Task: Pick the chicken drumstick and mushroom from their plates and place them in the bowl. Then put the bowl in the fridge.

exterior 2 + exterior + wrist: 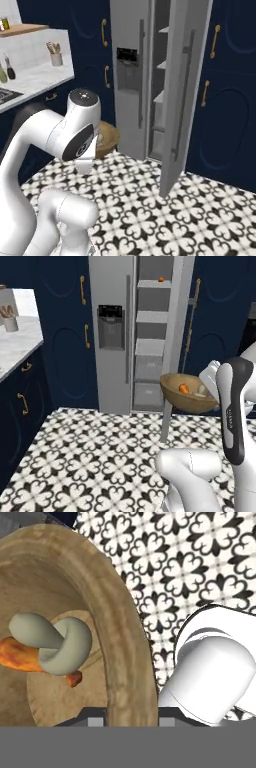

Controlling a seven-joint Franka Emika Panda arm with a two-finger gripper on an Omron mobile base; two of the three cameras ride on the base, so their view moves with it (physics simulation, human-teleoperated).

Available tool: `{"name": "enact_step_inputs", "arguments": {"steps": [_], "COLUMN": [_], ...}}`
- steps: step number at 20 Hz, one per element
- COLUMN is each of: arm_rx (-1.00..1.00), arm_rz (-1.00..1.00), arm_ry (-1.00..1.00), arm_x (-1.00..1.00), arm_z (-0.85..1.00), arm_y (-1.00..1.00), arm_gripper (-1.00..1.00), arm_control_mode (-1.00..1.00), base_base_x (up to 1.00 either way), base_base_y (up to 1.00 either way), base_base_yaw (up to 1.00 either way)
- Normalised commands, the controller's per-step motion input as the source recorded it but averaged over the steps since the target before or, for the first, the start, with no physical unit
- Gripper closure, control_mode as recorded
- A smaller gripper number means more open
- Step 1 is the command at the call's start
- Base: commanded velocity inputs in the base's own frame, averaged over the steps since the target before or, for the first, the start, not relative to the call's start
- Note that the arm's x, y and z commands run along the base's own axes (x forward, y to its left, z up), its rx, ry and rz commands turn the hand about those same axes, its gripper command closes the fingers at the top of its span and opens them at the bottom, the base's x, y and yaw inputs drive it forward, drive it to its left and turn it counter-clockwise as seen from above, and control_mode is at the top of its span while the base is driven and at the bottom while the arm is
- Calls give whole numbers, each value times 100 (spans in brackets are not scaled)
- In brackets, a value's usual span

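So the hand (pixel 132 719) is clenched on the thick rim of the bowl (pixel 187 392), one finger inside the wall and one outside, and the bowl hangs in the air just in front of the open fridge (pixel 142 331), well above the tiled floor (pixel 100 456). Both bits of food are already in there — the chicken drumstick (pixel 20 654) lies on the bottom with the mushroom (pixel 52 639) resting on top of it. Biggest worry, I'd say: it's a one-sided pinch on the rim, so the bowl could pivot in the grip and tip, and the loose mushroom would roll out first. Second thing is the fridge door (pixel 182 95), which stands edge-on between the bowl and part of the opening; a careless swing could clip the rim against it or against a shelf (pixel 152 347) edge. The bowl also looks about as wide as the shelves, so a crooked approach might jam it. The count: one bowl, one drumstick, one mushroom, one fridge with one door open, four shelves that I can make out, and one small orange thing (pixel 161 279) on the top shelf — too small to tell what.
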Motion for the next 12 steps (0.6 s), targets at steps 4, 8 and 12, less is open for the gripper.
{"name": "enact_step_inputs", "arguments": {"steps": [4,8,12], "arm_rx": [0,0,0], "arm_rz": [0,0,0], "arm_ry": [0,0,0], "arm_x": [0,0,0], "arm_z": [0,0,0], "arm_y": [0,0,0], "arm_gripper": [100,100,100], "arm_control_mode": [100,100,100], "base_base_x": [100,100,83], "base_base_y": [100,100,100], "base_base_yaw": [-53,-51,-52]}}
